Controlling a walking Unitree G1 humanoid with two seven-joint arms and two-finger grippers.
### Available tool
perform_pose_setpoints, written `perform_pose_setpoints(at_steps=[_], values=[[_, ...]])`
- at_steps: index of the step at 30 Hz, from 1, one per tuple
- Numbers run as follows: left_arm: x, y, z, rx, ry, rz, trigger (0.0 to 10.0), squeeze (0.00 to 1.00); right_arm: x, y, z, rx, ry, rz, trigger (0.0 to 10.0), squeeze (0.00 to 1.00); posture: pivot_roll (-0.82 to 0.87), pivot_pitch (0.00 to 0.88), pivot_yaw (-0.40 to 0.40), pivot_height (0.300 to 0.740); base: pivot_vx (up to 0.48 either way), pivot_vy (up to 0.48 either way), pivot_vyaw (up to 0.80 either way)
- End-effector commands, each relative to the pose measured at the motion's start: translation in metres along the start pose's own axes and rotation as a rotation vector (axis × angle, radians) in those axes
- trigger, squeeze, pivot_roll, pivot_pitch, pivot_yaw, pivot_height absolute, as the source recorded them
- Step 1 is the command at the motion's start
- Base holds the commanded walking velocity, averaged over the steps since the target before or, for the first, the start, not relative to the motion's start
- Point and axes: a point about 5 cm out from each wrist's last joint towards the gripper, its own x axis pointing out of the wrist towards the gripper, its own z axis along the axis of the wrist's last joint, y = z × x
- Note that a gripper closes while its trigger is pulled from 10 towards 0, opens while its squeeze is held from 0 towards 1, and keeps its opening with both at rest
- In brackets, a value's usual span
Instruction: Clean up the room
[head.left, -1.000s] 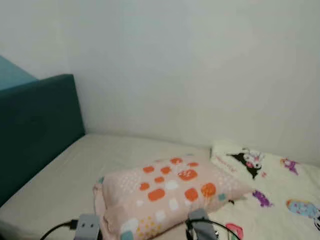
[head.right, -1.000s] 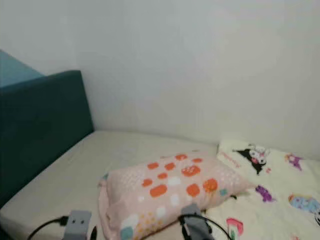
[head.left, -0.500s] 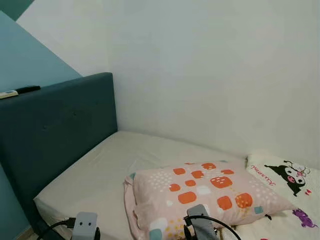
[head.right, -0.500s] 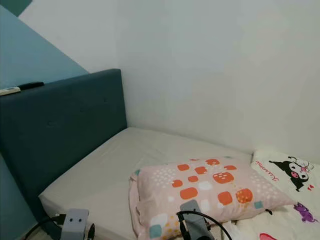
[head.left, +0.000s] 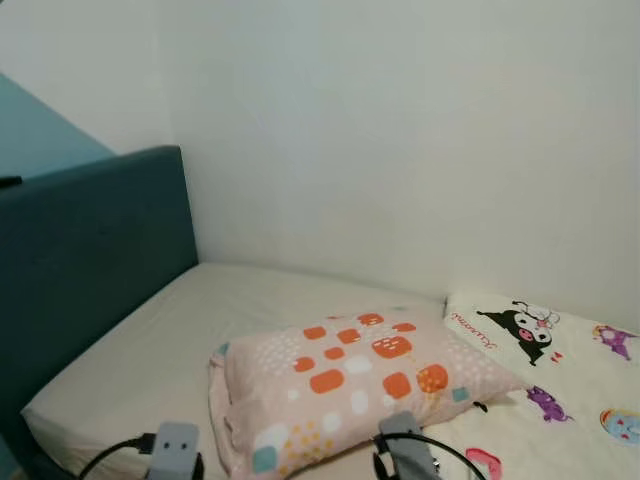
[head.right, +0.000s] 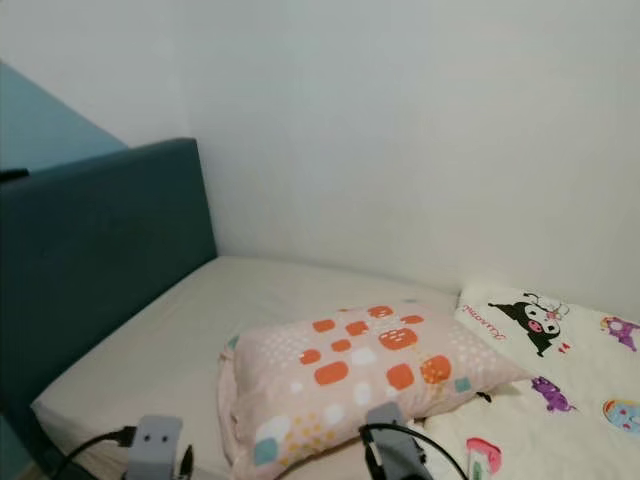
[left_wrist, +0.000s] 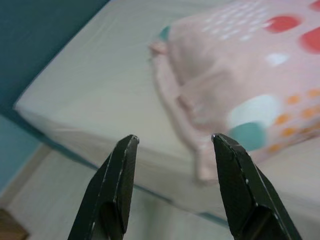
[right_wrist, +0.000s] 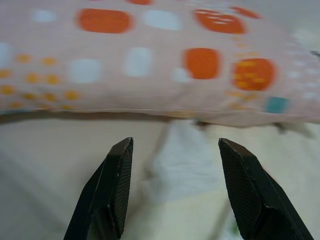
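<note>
A pink pillow (head.left: 350, 385) with orange, white and teal patches lies in the lower middle of the left eye view, on the bare cream mattress (head.left: 150, 350). Its long axis runs from lower left to upper right of the frame: one end, with a loose fabric flap, points toward the lower left corner, and the other points toward the cartoon-print blanket (head.left: 560, 390) at the lower right, whose edge it overlaps or touches. A dark teal headboard (head.left: 90, 250) stands along the left edge of the frame, against the white wall (head.left: 400, 130).

In the left wrist view the left gripper (left_wrist: 172, 145) has its two fingers spread apart, gripping nothing, above the mattress edge, with the pillow's flap end just beyond. In the right wrist view the right gripper (right_wrist: 175, 150) is likewise spread wide and empty, over a fold of pale sheet just beside the pillow's long side.

Against the frame half a second ago, the whole picture has shifted: the headboard sits further left, the pillow has slid left, and more blanket shows. That is the camera turning; the pillow lies as it did.
</note>
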Motion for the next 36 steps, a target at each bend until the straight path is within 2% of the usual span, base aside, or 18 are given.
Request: perform_pose_setpoints(at_steps=[1,12,23,27,31,36], values=[[-0.0004,0.0017,-0.0054,0.0,0.035,0.009,10.0,0.0,-0.0009,0.0035,-0.0019,0.012,0.007,0.005,10.0,0.0,-0.04,0.029,-0.043,0.74,0.0,0.0,0.0],[0.0001,0.0021,-0.0065,-0.001,0.044,0.016,10.0,0.0,-0.001,0.002,-0.0022,0.01,0.009,0.004,10.0,0.0,-0.04,0.032,-0.046,0.74,0.0,0.0,0.0],[-0.0003,0.0019,-0.0069,0.036,0.046,0.007,10.0,0.0,-0.001,0.0018,-0.0021,0.008,0.009,0.008,10.0,0.0,-0.04,0.035,-0.049,0.74,0.0,-0.044,0.0],[-0.0016,0.0029,-0.011,-0.016,0.071,0.031,10.0,0.0,-0.0014,0.002,-0.0025,0.007,0.01,0.009,10.0,0.0,-0.04,0.034,-0.048,0.74,0.0,0.0,0.0],[-0.0015,0.0035,-0.0126,0.013,0.083,0.031,10.0,0.0,-0.0018,0.0012,-0.0032,0.005,0.011,0.008,10.0,0.0,-0.04,0.034,-0.052,0.74,0.0,0.0,0.0],[-0.0015,0.0035,-0.0128,0.008,0.083,0.036,10.0,0.0,-0.0013,0.0004,-0.0029,0.003,0.013,0.007,10.0,0.0,-0.04,0.032,-0.053,0.74,0.0,0.0,0.0]])
